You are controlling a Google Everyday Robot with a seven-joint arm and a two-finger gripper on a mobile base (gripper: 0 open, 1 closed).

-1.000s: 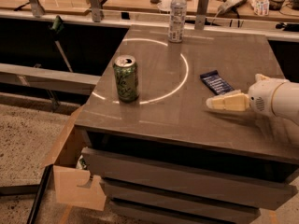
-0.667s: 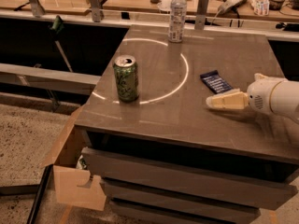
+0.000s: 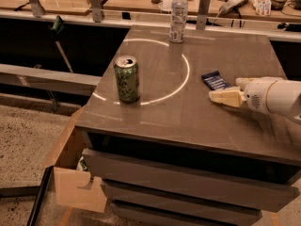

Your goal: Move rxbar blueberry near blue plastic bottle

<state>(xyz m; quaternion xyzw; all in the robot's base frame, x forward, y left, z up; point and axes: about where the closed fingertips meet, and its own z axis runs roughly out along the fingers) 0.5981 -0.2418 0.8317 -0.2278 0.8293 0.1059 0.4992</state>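
One view covers the whole scene. The rxbar blueberry (image 3: 215,80) lies flat on the grey table (image 3: 197,121), a little right of its middle and just outside a white ring (image 3: 186,73) marked on the top. The gripper (image 3: 225,97) hangs low over the table just in front of the bar, pointing left. It seems placed to come at the wrapper from the side. Its jaws stand partly open, and it appears to carry nothing. The blue plastic bottle (image 3: 178,14) stands upright at the far edge, well apart from the bar, so the carry looks not yet begun. A green can (image 3: 127,78) stands on the ring's left side. Print on the bar, can and bottle label is too small to read.
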